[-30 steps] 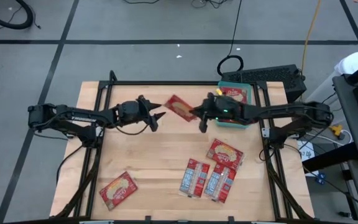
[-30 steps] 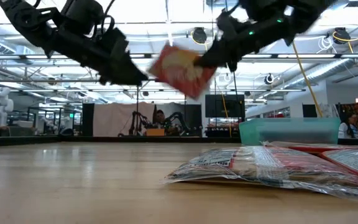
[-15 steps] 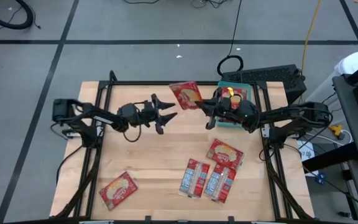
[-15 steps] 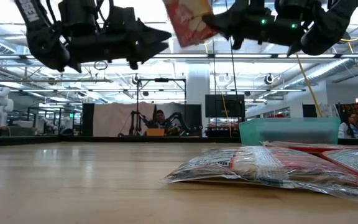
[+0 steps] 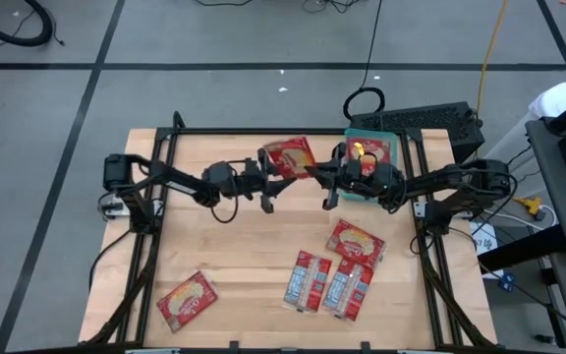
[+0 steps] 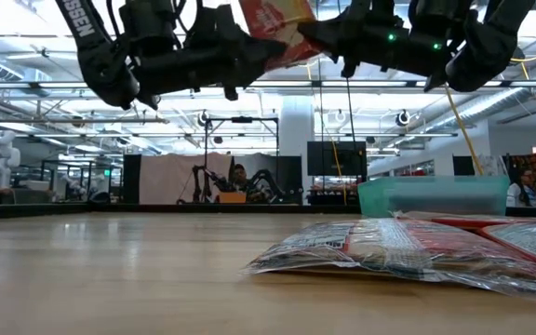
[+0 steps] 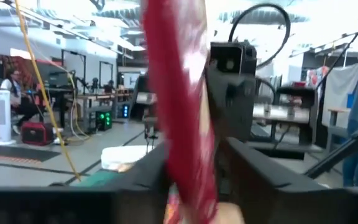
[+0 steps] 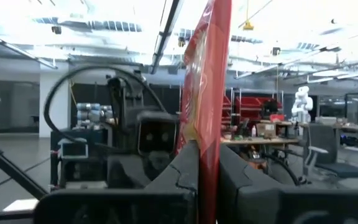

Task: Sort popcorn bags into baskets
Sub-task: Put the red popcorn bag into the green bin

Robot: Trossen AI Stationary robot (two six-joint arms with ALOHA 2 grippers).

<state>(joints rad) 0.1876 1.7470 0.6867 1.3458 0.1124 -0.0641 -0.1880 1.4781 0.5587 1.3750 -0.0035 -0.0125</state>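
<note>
A red popcorn bag (image 5: 288, 154) hangs high over the far middle of the table between my two grippers, and shows edge-on in both wrist views (image 7: 179, 93) (image 8: 207, 74). My left gripper (image 5: 275, 175) reaches it from the left and my right gripper (image 5: 320, 177) from the right; only the right is shut on it, and the left is still closing. The teal basket (image 5: 379, 195) stands at the far right under my right arm, with one bag (image 5: 373, 149) lying in it. Several more bags lie flat on the near half: three at the right (image 5: 355, 241) (image 5: 308, 280) (image 5: 347, 290) and one at the near left (image 5: 187, 300). My left gripper has one finger on each side of the bag's left part (image 7: 188, 180). The fingers come from the table's left, about level and tipped a little up. The bag stands on edge between them, clear of the table. My right gripper pinches the bag's right edge (image 8: 209, 140) between its two fingers. The fingers come from the table's right, slanting a little upward. The bag stands upright on edge above the fingers, lifted clear.
A black keyboard-like box (image 5: 430, 120) sits behind the basket, past the table's far right corner. Black frame rails (image 5: 160, 197) run along the table's left and right sides. Bare wood lies at the centre and left of the table. In the low view the basket (image 6: 431, 195) stands behind the lying bags.
My left gripper has moved right toward the raised bag, tipped up from pointing downward to about level, and narrowed its fingers around the bag. My right gripper has tipped upward, swinging the bag from a tilt to higher and upright.
</note>
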